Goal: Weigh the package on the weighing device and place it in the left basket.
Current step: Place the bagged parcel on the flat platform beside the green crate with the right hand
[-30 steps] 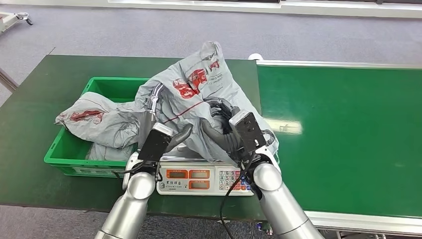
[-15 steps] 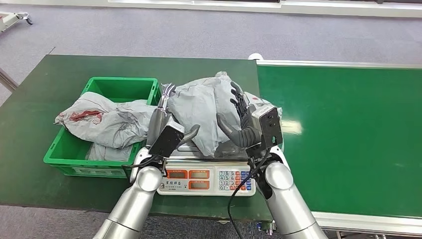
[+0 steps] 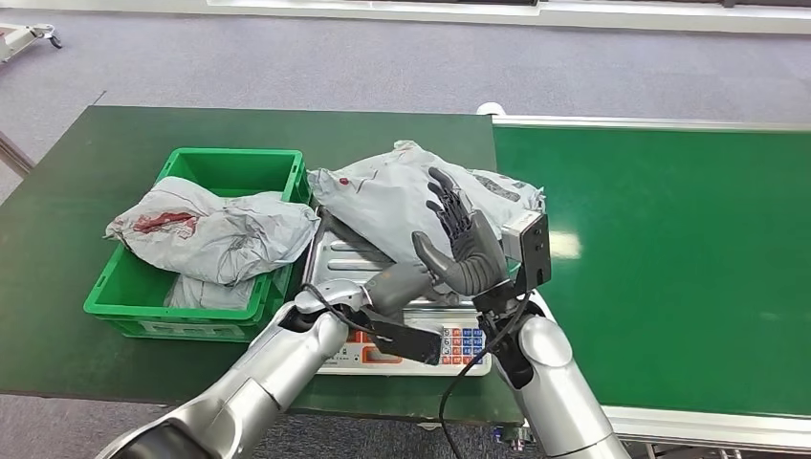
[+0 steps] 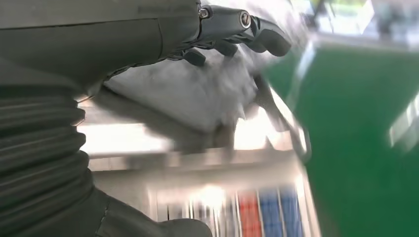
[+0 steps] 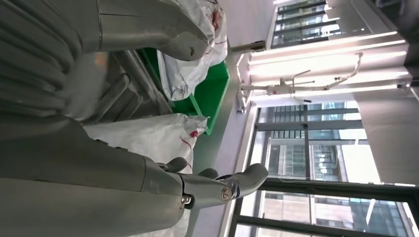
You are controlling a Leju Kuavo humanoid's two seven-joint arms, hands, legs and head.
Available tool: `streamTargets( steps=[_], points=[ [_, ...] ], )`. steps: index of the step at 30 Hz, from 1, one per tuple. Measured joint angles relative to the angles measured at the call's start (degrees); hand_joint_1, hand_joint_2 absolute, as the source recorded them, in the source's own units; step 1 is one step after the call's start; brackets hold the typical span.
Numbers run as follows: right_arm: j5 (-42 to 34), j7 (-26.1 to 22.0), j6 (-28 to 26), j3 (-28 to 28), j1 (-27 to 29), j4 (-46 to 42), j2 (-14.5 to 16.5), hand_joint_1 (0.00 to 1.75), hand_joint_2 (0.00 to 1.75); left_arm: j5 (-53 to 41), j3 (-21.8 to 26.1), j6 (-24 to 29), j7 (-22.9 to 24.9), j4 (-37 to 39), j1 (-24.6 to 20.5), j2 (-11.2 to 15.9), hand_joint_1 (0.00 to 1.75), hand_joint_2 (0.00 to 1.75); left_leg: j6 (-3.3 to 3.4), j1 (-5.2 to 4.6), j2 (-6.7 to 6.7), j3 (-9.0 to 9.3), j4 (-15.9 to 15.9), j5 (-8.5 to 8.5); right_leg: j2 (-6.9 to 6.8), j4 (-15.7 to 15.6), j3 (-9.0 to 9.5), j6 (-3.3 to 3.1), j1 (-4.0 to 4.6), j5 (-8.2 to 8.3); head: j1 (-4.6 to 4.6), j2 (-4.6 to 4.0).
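Note:
The grey plastic package [image 3: 394, 196] lies slumped on the steel tray of the weighing scale [image 3: 337, 254], its far end hanging over the tray's back edge. My left hand [image 3: 396, 281] lies low on the tray against the package's near edge, fingers [image 4: 237, 24] stretched out over the grey plastic [image 4: 197, 94], holding nothing. My right hand [image 3: 462, 245] stands upright just in front of the package, palm turned left and fingers spread, gripping nothing. The green basket [image 3: 230, 161] sits to the left of the scale and holds other grey packages [image 3: 206, 232].
The scale's keypad [image 3: 461, 340] faces me, partly covered by my left forearm. A bright green conveyor belt [image 3: 669, 258] runs along the right. The dark green table [image 3: 67, 201] extends left of the basket. The right wrist view shows the basket [image 5: 213, 101] beyond the package [image 5: 148, 138].
The package, held up by both hands a second ago, has dropped flat onto the scale tray. Both hands have let go; my left arm swung across the scale's front, and my right hand opened upright.

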Motion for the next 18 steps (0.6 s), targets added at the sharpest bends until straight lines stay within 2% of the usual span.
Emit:
streamTargets(
  steps=[4,10,18],
  points=[
    [-0.52,-0.43,0.27,-0.11,0.68,-0.75,-0.36,0.00,1.75,-0.28,-4.73,-4.74,-1.42,5.04,-3.56,-0.96,0.00,1.75,0.00,0.00,-0.01,-0.02,0.00,0.00,0.00,0.00,0.00,0.00,0.00,0.00,0.00,0.00],
    [-0.82,-2.10,0.39,-0.11,1.25,-0.93,-1.01,0.00,1.75,1.13,-9.17,-4.15,-1.04,8.46,-7.11,-1.54,0.00,1.75,-0.01,0.00,-0.01,-0.03,-0.01,0.00,-0.01,0.00,0.00,0.00,0.01,0.00,0.00,0.00],
    [-0.98,-2.31,0.39,-0.11,1.26,-0.95,-1.62,0.00,1.75,1.46,-11.16,-4.01,-0.97,10.22,-8.39,-1.55,0.00,1.75,-0.01,0.00,-0.01,-0.03,-0.01,0.02,-0.01,0.00,0.01,0.00,0.01,0.00,0.00,0.00]
  ],
)
